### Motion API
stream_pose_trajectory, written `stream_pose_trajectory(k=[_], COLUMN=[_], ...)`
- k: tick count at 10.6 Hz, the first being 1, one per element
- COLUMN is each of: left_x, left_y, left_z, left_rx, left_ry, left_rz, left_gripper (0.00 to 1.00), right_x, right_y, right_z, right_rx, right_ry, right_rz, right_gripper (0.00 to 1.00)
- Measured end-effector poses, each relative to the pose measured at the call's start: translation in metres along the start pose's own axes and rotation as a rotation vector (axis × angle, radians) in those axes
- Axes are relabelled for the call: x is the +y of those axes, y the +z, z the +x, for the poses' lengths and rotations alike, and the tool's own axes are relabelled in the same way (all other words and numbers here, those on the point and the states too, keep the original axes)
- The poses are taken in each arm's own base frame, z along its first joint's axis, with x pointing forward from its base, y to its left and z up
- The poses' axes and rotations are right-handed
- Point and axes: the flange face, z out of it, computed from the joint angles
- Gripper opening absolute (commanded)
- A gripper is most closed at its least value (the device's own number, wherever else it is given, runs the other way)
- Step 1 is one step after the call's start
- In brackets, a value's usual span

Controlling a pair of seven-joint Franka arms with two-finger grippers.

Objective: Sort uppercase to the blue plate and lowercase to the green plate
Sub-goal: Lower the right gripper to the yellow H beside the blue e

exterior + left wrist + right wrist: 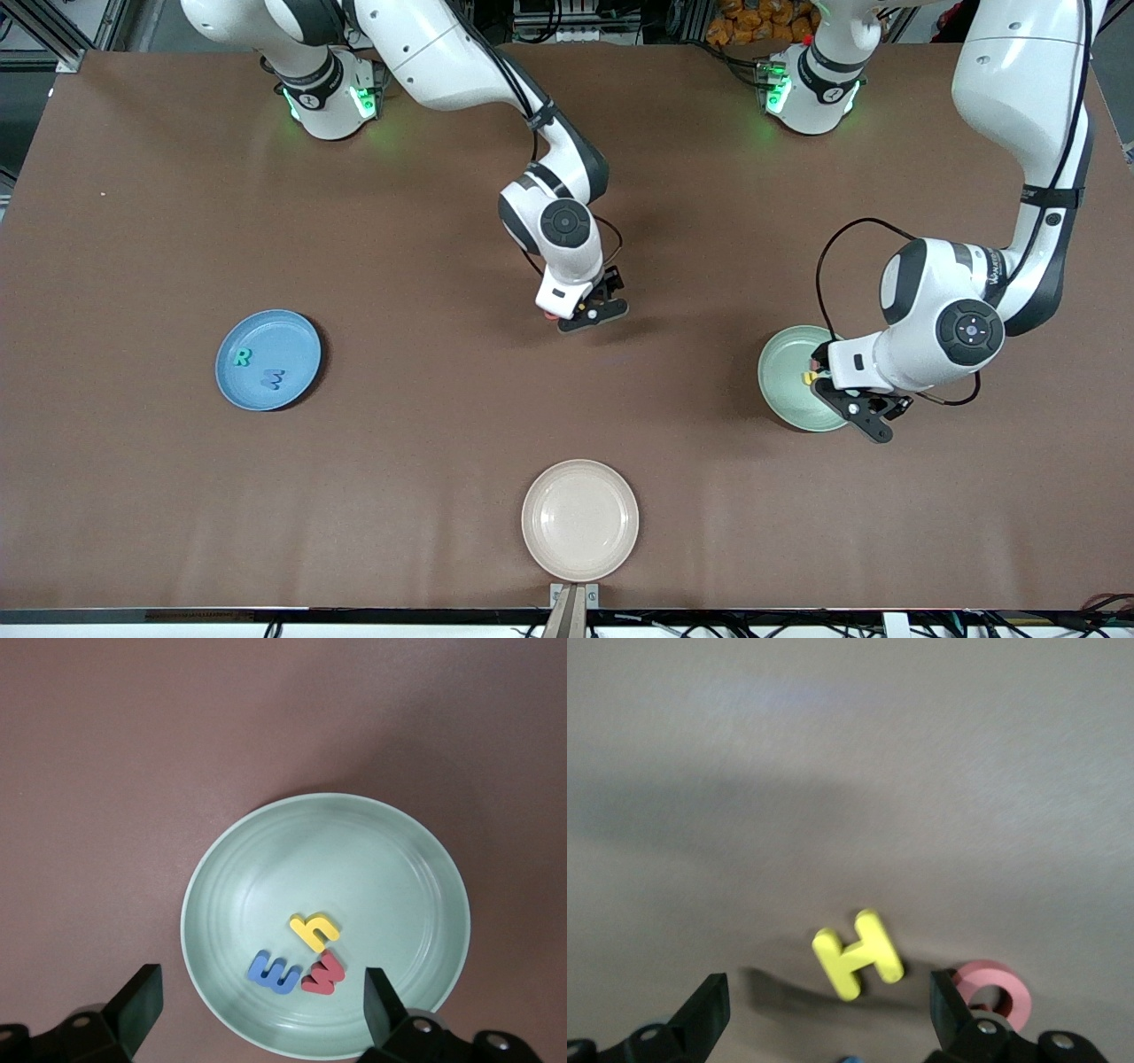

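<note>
Both sets of jaws spread wide, gripping nothing.

Right gripper (824, 1014) low over mid-surface, jaws wide apart, straddling the yellow H (858, 954) lying flat on the brown surface (425, 443); red ring (994, 990) just beside one finger, contact impossible to tell. Left gripper (261, 1010) up over the green plate (390, 859), jaws wide and empty; in that plate a yellow h (314, 929), a blue m (274, 972) and a red letter (322, 974), clustered and touching. Toward the right arm's end, blue plate (292, 337) carrying the green R (241, 357) and blue W (273, 379). Nearest the front camera, a cream-white plate (580, 518).
</note>
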Motion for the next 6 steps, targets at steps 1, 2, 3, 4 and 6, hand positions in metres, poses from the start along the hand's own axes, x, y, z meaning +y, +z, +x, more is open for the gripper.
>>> stream_pose_trajectory(k=[1, 2, 3, 4, 6], left_x=[0.0007, 0.0012, 0.0013, 0.0013, 0.0012], left_y=[-0.0001, -0.0001, -0.0002, -0.0002, -0.0002], left_z=[0.0006, 0.0009, 0.001, 0.001, 0.001], left_rx=[0.0, 0.0, 0.0, 0.0, 0.0], left_ry=[0.001, 0.002, 0.002, 0.002, 0.002], left_rz=[0.0, 0.0, 0.0, 0.0, 0.0], left_gripper=[1.0, 1.0, 1.0, 1.0, 1.0], right_x=[0.0057, 0.0076, 0.0069, 0.0068, 0.0065], right_y=[-0.0039, -0.0084, -0.0116, -0.0127, -0.0128], right_z=[0.0064, 0.0112, 0.0133, 0.0141, 0.0141], right_rx=[0.008, 0.019, 0.032, 0.043, 0.048], right_ry=[0.002, -0.024, -0.085, -0.157, -0.295], right_rz=[0.004, 0.002, -0.014, -0.041, -0.066], right_gripper=[1.0, 1.0, 1.0, 1.0, 1.0])
